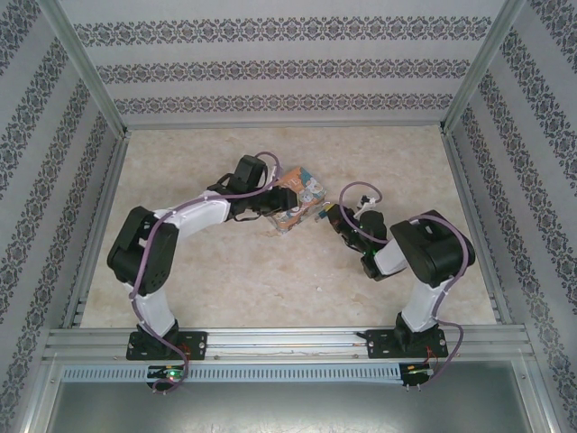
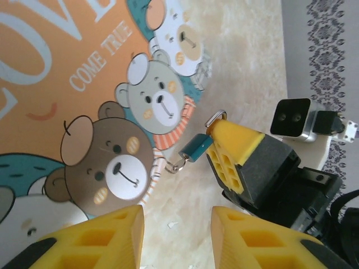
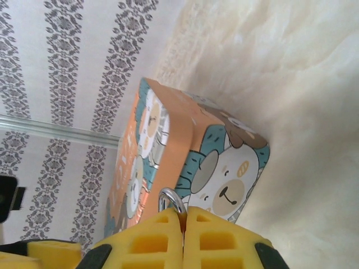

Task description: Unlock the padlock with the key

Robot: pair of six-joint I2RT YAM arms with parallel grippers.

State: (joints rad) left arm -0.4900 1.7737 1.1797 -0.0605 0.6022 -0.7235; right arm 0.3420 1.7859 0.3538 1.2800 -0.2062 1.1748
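Closest to the left wrist camera, the left gripper [image 2: 176,238] is seen with its two yellow fingers [image 2: 106,241] held apart and nothing between them; it is released and hangs above the pale table [image 2: 247,61]. Just beyond it the key [image 2: 197,147] is found. Its blue-teal head is tilted, and a small silvery ring hangs from it. The key is in the padlock, which is held by the tip of the right gripper [image 3: 183,219]. In the right wrist view the jaws of this gripper are pressed together, clenched on the padlock [image 3: 167,191]. Only the silvery shackle of the padlock is seen, standing out of the seam; the body is hidden by the pads. Behind the key the tin is lying on the table, printed with cartoon bears and the words "COME TRUE". From above, it is placed between the two grippers, near the middle of the table. Farther back, patterned walls [image 1: 288,72] are seen.
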